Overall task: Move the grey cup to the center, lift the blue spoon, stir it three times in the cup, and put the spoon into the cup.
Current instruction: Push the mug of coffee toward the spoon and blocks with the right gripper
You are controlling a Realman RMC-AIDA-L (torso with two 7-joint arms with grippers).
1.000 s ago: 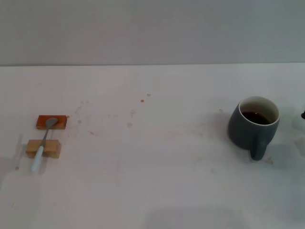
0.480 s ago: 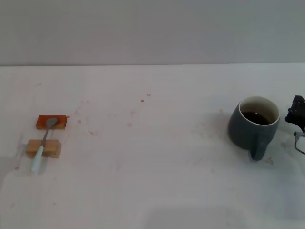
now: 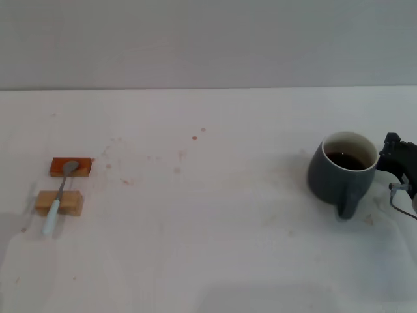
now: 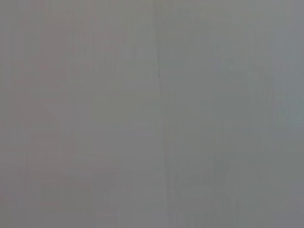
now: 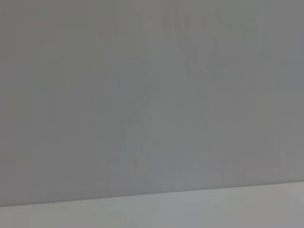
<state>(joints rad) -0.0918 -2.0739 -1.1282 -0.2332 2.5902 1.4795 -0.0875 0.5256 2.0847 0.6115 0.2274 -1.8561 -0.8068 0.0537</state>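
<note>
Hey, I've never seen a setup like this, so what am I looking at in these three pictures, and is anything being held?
This is a two-armed robot, seen through its own cameras. The wide picture comes from a camera on its head, looking down at a white table. The two blank grey pictures come from cameras on its wrists; they show only a plain surface.

On the table's right stands a rounded dark grey ceramic mug with dark brown liquid inside. On the left, a small spoon with a metal bowl and pale blue handle lies across two little wooden blocks, one orange and one tan.

The black part at the right edge is the right gripper, right beside the mug; whether it touches or grips is unclear. The left arm is out of sight. Nothing is visibly held.
</note>
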